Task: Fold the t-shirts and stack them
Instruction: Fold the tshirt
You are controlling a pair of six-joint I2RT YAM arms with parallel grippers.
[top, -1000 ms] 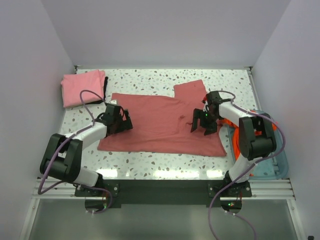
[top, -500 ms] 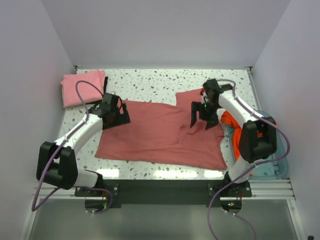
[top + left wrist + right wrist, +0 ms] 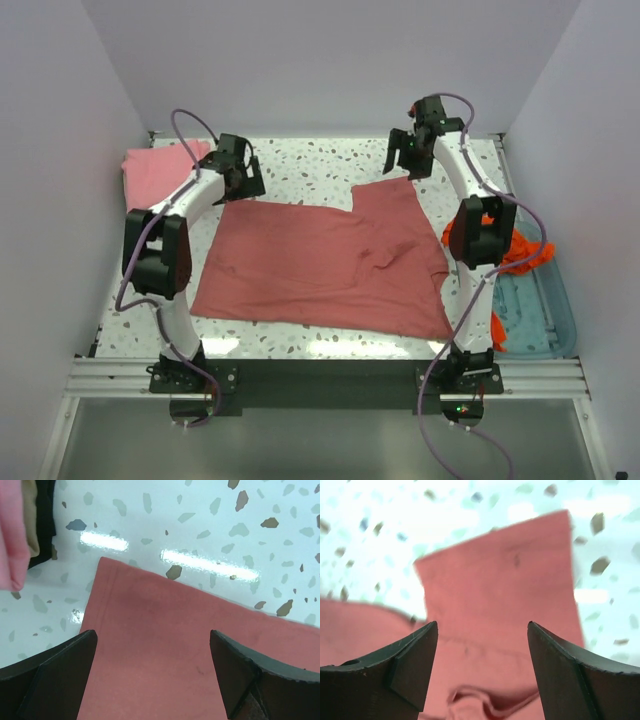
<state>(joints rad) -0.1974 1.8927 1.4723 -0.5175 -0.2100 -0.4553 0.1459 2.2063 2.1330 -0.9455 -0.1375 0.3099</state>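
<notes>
Starting the fold on the red shirt (image 3: 320, 270), which lies spread flat. Left gripper (image 3: 245, 183) hangs over its far-left corner, right gripper (image 3: 406, 167) over its far sleeve; both jaws wide, empty, touching nothing. Next: drop and pinch that far edge. Pink shirt (image 3: 155, 175) sits folded beyond the far-left corner, orange shirt (image 3: 515, 250) to its right.

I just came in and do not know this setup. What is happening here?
Two robot arms work on a dusty rose-red cloth t-shirt spread on the speckled table. The left end effector hovers open over its far left corner, the right end effector open over its far sleeve; neither holds cloth. A folded light pink t-shirt lies far left; a crumpled bright orange t-shirt sits in the pale blue plastic tray.
</notes>
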